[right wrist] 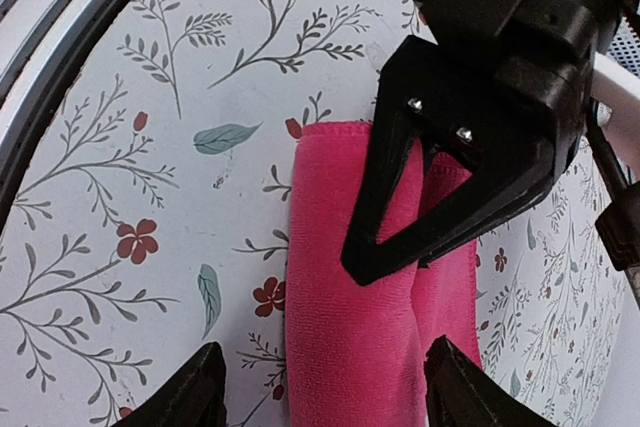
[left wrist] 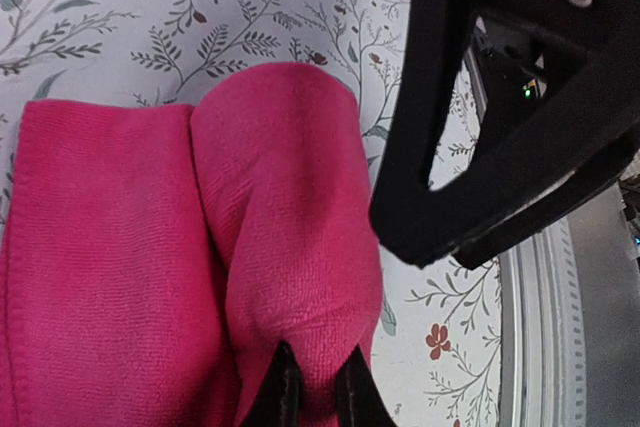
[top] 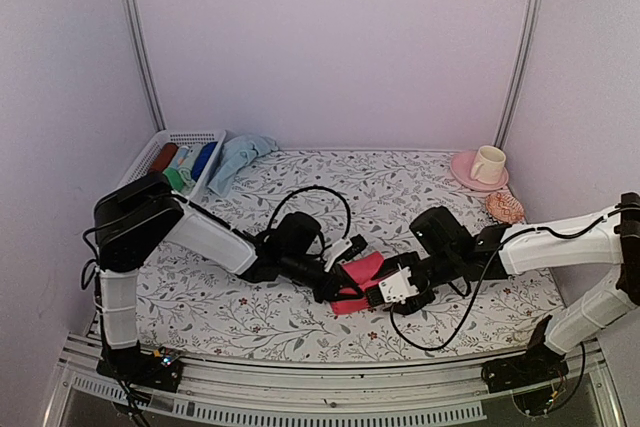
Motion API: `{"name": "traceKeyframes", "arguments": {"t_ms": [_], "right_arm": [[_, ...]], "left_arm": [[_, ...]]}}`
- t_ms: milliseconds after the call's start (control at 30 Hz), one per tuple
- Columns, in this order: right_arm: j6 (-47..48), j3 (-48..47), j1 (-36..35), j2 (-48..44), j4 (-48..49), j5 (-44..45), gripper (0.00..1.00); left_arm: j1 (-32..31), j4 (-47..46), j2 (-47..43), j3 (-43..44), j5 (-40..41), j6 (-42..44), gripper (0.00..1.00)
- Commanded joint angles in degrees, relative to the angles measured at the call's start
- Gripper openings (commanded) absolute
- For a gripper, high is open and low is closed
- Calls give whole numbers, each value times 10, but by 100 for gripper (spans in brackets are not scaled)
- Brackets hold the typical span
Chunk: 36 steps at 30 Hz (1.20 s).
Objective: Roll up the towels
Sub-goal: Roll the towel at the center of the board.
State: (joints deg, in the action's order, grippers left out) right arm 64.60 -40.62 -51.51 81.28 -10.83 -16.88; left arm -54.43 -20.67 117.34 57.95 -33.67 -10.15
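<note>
The bright pink towel (top: 360,272) lies near the table's front middle, partly rolled, with a fat fold next to a flat part (left wrist: 100,267). My left gripper (top: 338,287) is shut on the rolled fold (left wrist: 280,207), its fingertips (left wrist: 285,397) pinching the cloth. My right gripper (top: 378,297) is open, its fingers (right wrist: 185,392) spread on either side of the pink towel (right wrist: 340,317) from the opposite end. The left gripper (right wrist: 450,147) shows above the towel in the right wrist view. The pale blue towel (top: 240,157) lies crumpled at the back left.
A white basket (top: 185,135) with coloured rolls stands at the back left beside the blue towel. A cream cup (top: 489,162) on a pink saucer and a small shell-like object (top: 505,207) sit at the back right. The metal front rail (left wrist: 560,327) is close by.
</note>
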Motion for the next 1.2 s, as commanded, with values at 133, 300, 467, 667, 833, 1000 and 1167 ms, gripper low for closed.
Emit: {"name": "traceKeyframes", "arguments": {"t_ms": [133,300,467,667,833,1000,1167], "right_arm": [[-6,14,-28,50,85,75,63],[-9,19,-35,70,103,90,59],[-14,13,-35,99,111,110,47],[-17,-1,-36,118,81,101,25],[-24,-23,-37,131,40,80,21],[-28,-46,-37,147,-10,52,20],[-33,-72,-37,162,-56,34,20]], "left_arm": [[28,97,73,-9,-21,-25,0],[37,91,86,-7,-37,-32,2],[40,91,86,-9,-40,-32,8],[46,86,69,-23,-34,-29,17],[49,91,18,-38,-2,-8,35],[48,103,-67,-59,60,22,50],[47,103,-138,-86,124,45,57]]}}
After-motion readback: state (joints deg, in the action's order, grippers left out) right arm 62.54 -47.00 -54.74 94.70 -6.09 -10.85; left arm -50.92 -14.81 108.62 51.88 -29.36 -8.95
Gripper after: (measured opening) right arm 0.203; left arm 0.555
